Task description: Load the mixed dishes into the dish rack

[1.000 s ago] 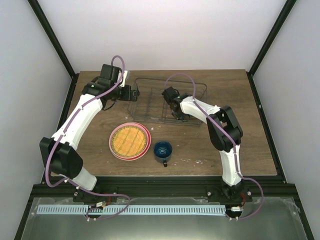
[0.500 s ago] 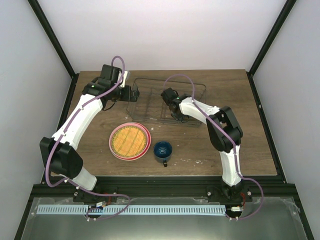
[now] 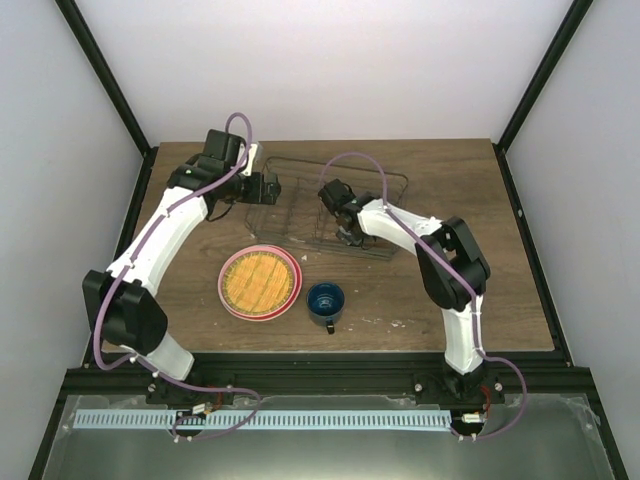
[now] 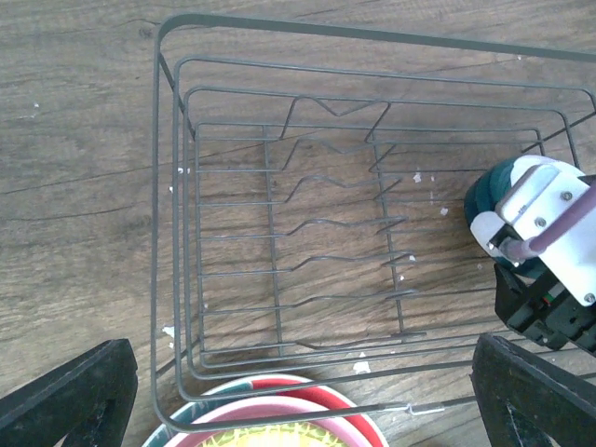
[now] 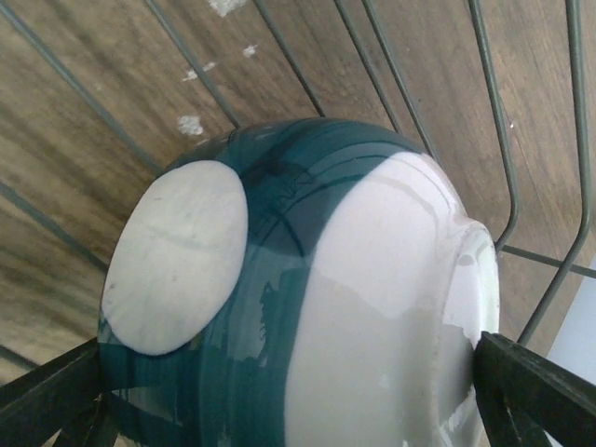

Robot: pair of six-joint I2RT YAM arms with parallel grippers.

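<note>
The dish rack (image 3: pixel 385 180), a dark wire basket, stands at the back of the table. A cream bowl with a teal outside (image 5: pixel 307 298) lies on its side inside it. My right gripper (image 5: pixel 289 372) is open, one finger on each side of the bowl; whether they touch it I cannot tell. From above that gripper (image 3: pixel 347 228) covers the bowl. My left gripper (image 4: pixel 303 372) hangs open and empty over the rack's (image 4: pixel 168 279) left end. The woven-pattern plate (image 3: pixel 260 280) lies on the pink plate (image 3: pixel 228 296) in front of the rack. The dark blue mug (image 3: pixel 326 300) stands to their right.
The left wrist view shows the right arm's wrist (image 4: pixel 549 251) over the teal bowl (image 4: pixel 484 191), and the plate stack (image 4: pixel 279 433) just outside the rack's near rail. White crumbs dot the wooden table (image 3: pixel 500 280). Black frame posts flank the table.
The right gripper has shifted a little to the left inside the rack, and the rack has turned slightly with it. The left gripper has hardly moved.
</note>
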